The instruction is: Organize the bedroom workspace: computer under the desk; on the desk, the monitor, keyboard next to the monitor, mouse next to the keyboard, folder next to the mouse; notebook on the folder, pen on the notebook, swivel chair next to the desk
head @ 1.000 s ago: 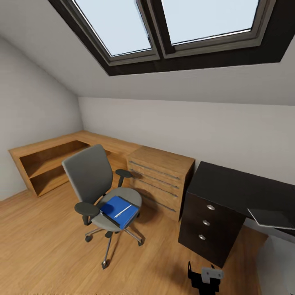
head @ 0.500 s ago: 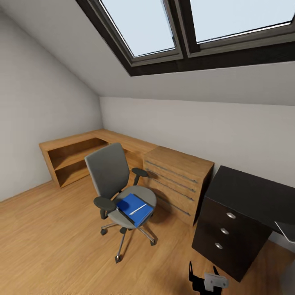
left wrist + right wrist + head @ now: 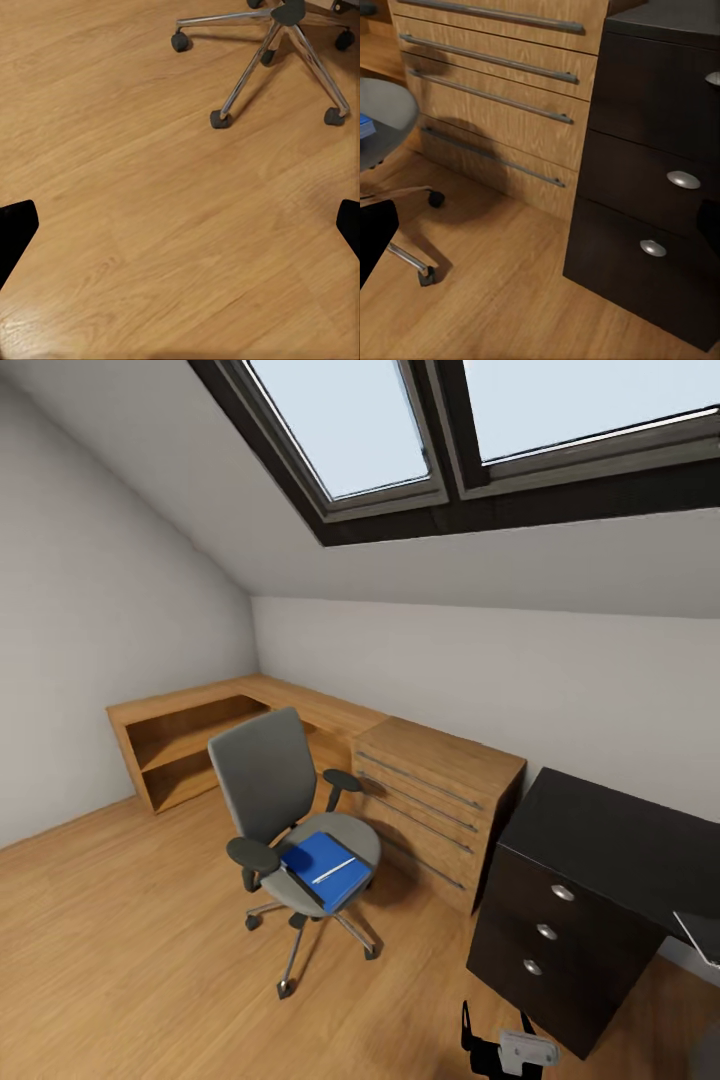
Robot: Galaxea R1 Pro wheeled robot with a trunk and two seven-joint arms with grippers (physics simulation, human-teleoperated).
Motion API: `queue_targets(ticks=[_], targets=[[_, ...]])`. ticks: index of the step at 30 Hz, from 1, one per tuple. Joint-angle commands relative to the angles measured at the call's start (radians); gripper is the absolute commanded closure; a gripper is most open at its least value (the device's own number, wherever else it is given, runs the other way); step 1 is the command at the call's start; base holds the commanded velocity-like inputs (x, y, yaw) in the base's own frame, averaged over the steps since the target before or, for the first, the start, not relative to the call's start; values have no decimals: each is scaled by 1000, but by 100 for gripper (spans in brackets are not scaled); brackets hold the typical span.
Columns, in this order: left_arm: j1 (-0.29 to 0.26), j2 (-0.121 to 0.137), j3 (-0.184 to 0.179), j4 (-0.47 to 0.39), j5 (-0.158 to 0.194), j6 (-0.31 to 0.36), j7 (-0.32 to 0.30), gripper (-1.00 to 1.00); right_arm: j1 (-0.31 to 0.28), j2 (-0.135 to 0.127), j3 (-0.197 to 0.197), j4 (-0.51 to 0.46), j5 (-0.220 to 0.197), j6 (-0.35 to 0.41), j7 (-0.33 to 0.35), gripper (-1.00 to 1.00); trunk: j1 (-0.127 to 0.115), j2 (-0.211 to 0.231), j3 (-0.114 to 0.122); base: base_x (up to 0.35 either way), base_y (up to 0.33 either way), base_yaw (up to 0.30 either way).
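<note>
Chair (image 3: 290, 830) stands on the plank floor (image 3: 120, 940), apart from the desk (image 3: 600, 860) and in front of the wooden drawer cabinet (image 3: 430, 800). Folder (image 3: 325, 870) lies flat on the seat, with a thin light stick-like item (image 3: 333, 871) on top, probably the pen; too small to confirm. Desk surface is at the right of the head view, black drawer block with three round knobs below it. A grey flat edge (image 3: 700, 935) pokes in at the far right; can't tell what it is. Low wooden shelf unit (image 3: 180, 740) runs along the far wall under the skylights (image 3: 400, 430).

Left gripper (image 3: 180, 225): fingertips at opposite edges of its wrist view, spread wide, nothing between them, floor and chair base (image 3: 277, 45) beyond. Right gripper (image 3: 540, 225): also spread wide and empty, facing the cabinet drawers and desk drawers (image 3: 660, 187).
</note>
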Motion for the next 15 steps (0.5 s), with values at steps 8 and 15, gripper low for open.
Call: queue_targets(ticks=[8,15], targets=[[0,0,0,-1,10,-3,1,-100,0,3,-6,2,11,-3,-4,-100,0,-1,-1,0,-27,1],[0,0,0,-1,10,-3,1,-100,0,4,-6,2,11,-3,-8,-100,0,-1,3,0,0,172]])
